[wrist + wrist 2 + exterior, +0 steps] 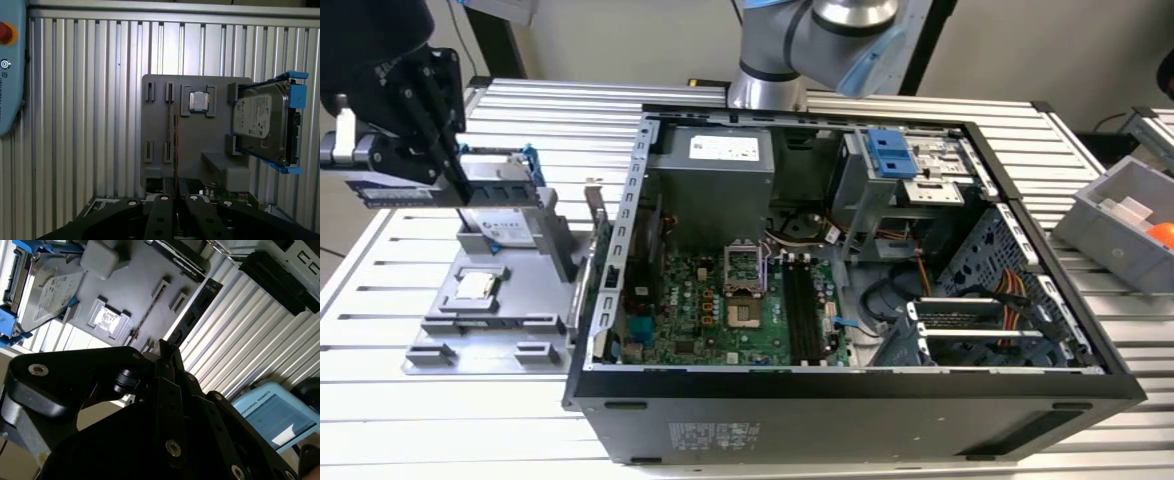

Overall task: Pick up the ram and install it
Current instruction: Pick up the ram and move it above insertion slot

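Note:
The ram [387, 195] is a thin bluish stick held level above the table at the exterior view's left, over the grey parts tray [447, 335]. My black gripper [438, 180] is shut on it. In the first wrist view the ram [175, 145] shows edge-on as a thin line running out from between my closed fingers [162, 202] over the tray [200, 145]. The second wrist view looks past the gripper [165, 347] down at the same tray [135, 285]. The open computer case [607, 385] lies in the middle, with black memory slots [807, 310] on its green motherboard [694, 320].
On the tray lie a silver hard drive [262, 122] in a blue bracket and a small square chip [199, 101]. A blue-grey teach pendant [10, 75] lies on the slatted table. A grey bin [1107, 235] holding an orange item stands at the exterior view's right.

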